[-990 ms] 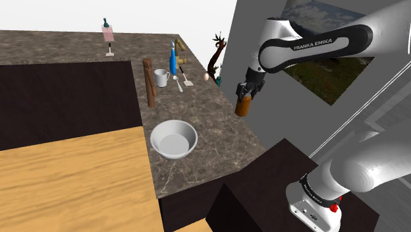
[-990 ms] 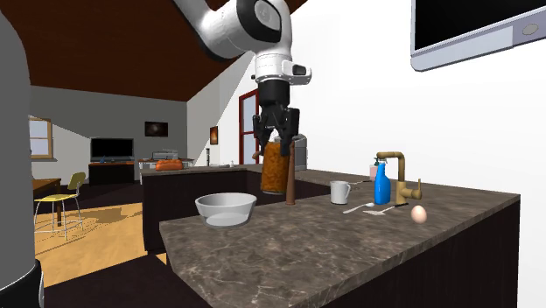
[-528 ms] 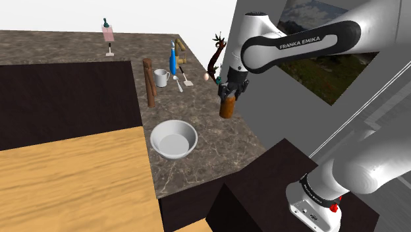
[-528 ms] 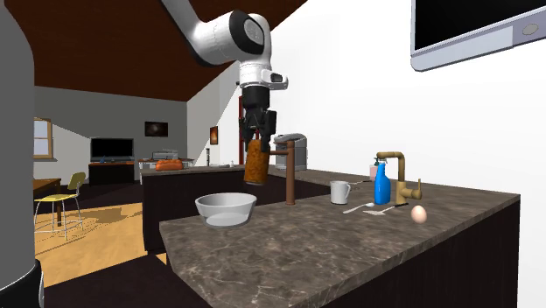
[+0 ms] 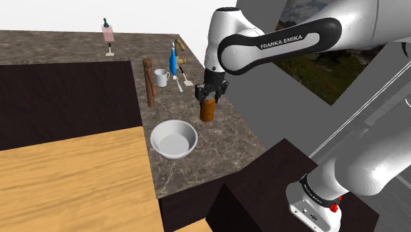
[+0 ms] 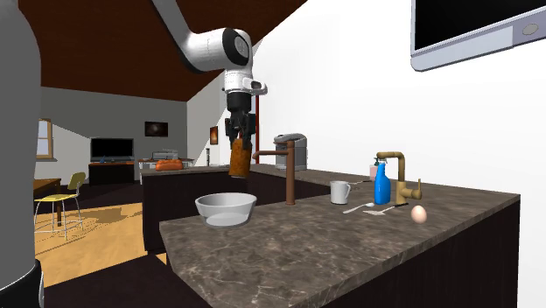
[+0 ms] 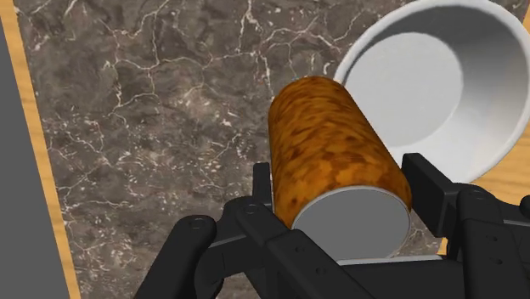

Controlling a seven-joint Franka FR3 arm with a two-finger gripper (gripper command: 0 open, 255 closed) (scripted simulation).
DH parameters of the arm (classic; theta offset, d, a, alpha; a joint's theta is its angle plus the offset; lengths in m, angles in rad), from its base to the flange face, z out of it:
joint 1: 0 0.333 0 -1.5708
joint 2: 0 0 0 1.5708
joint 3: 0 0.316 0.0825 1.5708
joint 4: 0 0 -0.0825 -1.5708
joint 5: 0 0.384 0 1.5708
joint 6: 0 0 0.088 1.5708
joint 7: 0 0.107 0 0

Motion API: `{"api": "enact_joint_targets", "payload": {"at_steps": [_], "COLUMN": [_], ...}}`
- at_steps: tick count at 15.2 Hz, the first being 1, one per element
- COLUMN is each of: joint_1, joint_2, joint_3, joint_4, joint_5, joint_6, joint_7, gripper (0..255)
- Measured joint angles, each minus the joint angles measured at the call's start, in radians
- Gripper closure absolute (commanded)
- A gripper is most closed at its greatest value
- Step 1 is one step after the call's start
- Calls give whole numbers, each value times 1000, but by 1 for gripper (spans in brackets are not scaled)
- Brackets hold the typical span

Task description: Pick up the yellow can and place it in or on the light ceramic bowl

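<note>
Above the marble desk (image 5: 227,142), the gripper (image 5: 208,99) holds the can (image 7: 327,140) in the air, its fingers (image 7: 431,188) clenched on the can's upper end. The can is mottled orange-brown with a grey end face, hangs upright clear of the desk, and sits near the rim of the white bowl (image 5: 157,134), which stands on the desk.

Even, bright rendered light; sharp, faint shadows.
</note>
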Motion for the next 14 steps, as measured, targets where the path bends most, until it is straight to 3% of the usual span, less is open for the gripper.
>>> {"api": "enact_joint_targets", "payload": {"at_steps": [10, 14], "joint_1": [120, 131], "joint_2": [272, 303], "joint_3": [83, 84], "joint_4": [364, 356], "joint_5": [-95, -108], "joint_6": [-110, -74], "joint_7": [232, 253], "gripper": [255, 255]}}
